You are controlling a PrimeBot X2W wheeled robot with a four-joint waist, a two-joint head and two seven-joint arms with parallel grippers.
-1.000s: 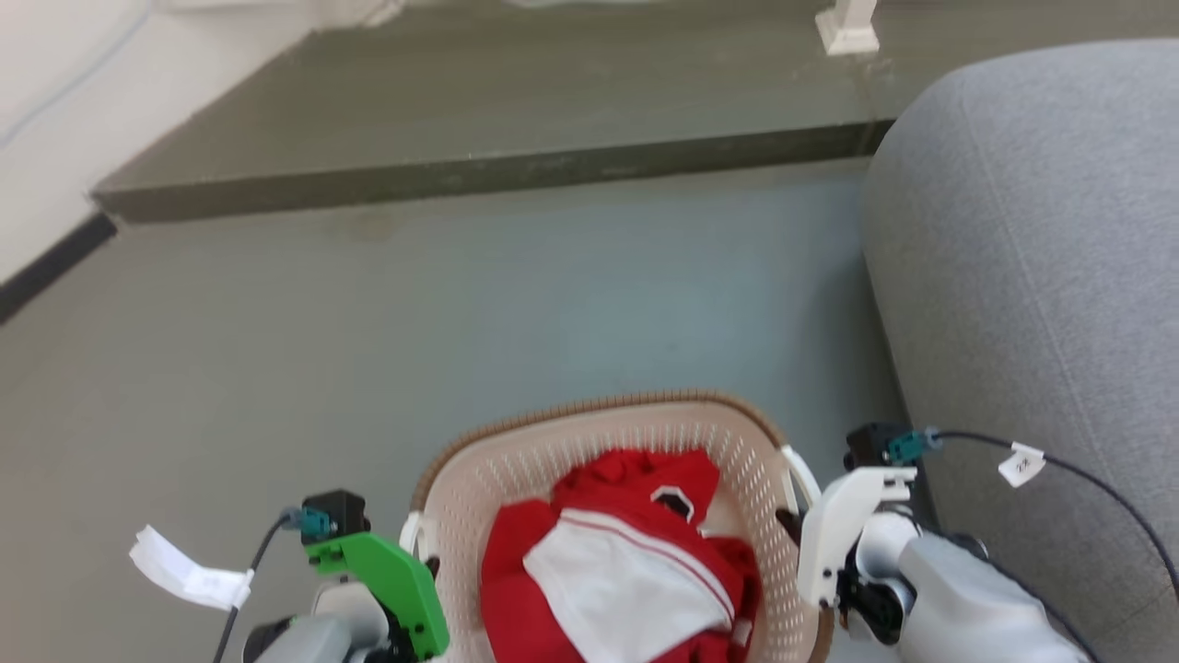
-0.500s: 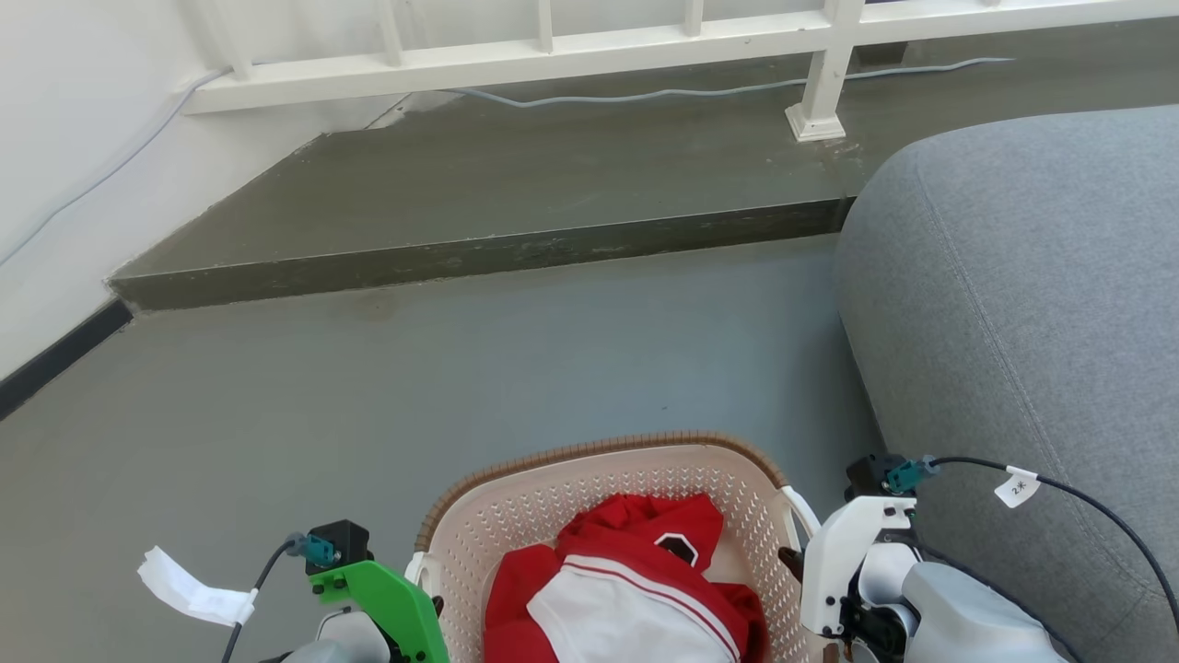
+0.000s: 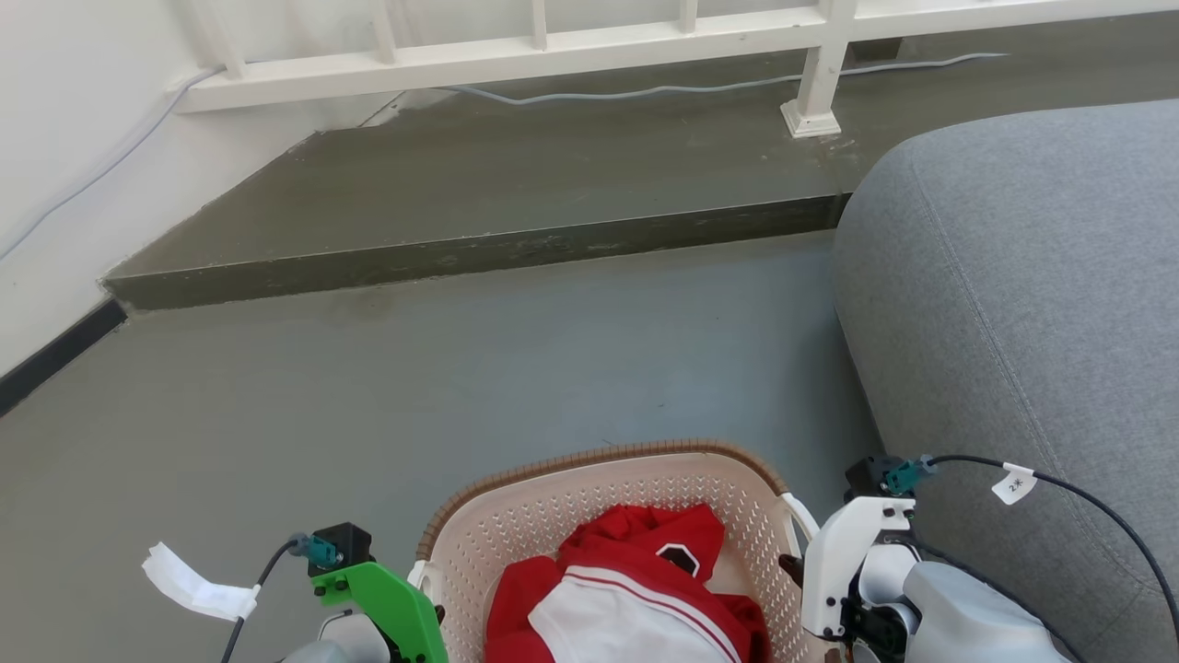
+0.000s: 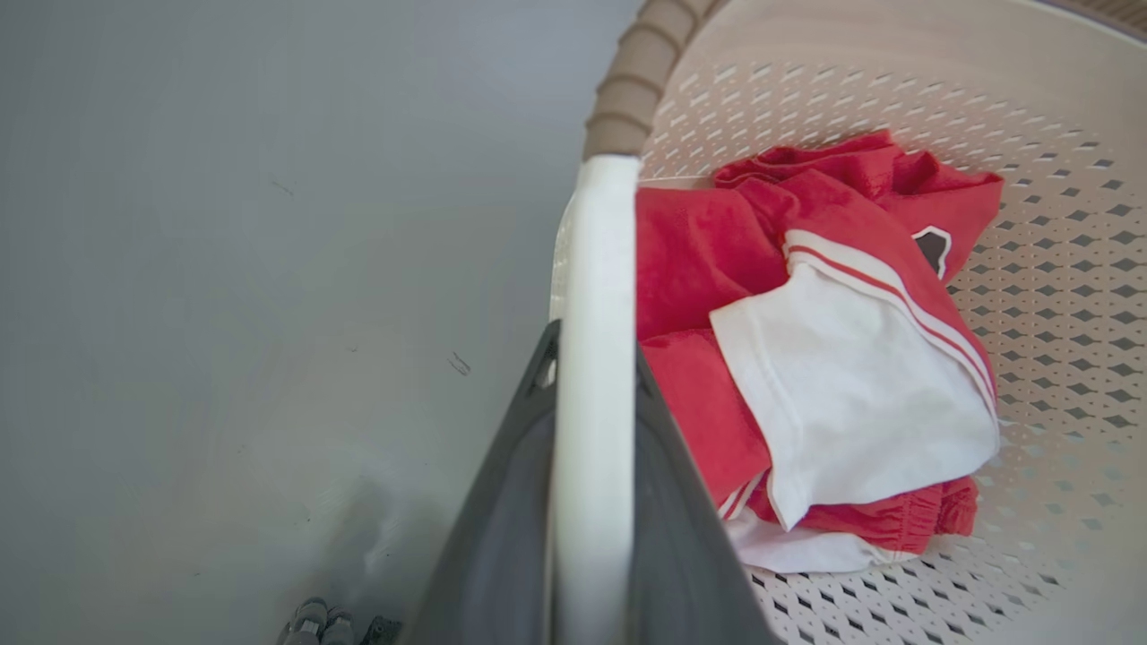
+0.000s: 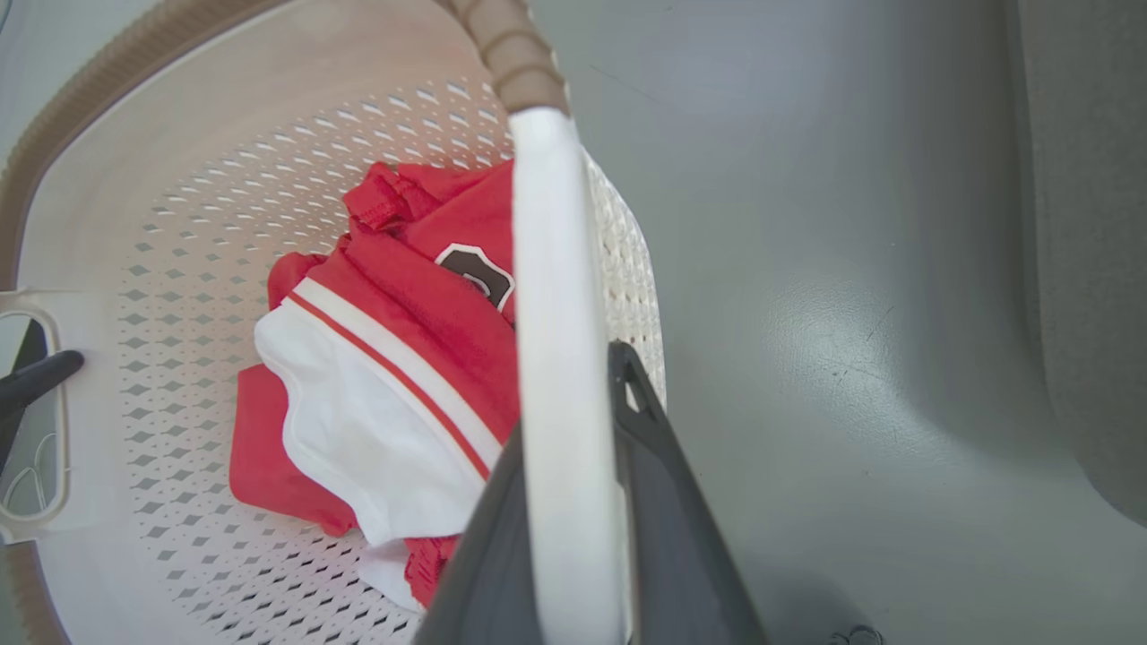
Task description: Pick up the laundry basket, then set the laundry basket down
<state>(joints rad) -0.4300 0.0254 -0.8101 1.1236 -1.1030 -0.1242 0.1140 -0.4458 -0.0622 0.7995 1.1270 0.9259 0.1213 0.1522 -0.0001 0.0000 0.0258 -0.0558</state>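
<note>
Jaws on left gripper (image 4: pixel 594 358) and right gripper (image 5: pixel 573 394) both clamped tight on the 2 white side handles (image 4: pixel 596 224) of the laundry basket (image 3: pixel 608 497), which is slung between both arms equally near, long axis left-right, apparently off the floor (image 3: pixel 553 368) beside the couch (image 3: pixel 1013 276).

**Grey sofa (image 3: pixel 1032 295) beside a raised step (image 3: pixel 516 184) in a bright room**
A smooth grey floor (image 3: pixel 461 387) meets the darker step, where a white railing (image 3: pixel 553 51) stands on a square-footed post (image 3: pixel 815 87) and a pale cable (image 3: pixel 700 89) trails along it. A white wall (image 3: pixel 74 138) with dark skirting (image 3: pixel 55 354) lies left.
</note>
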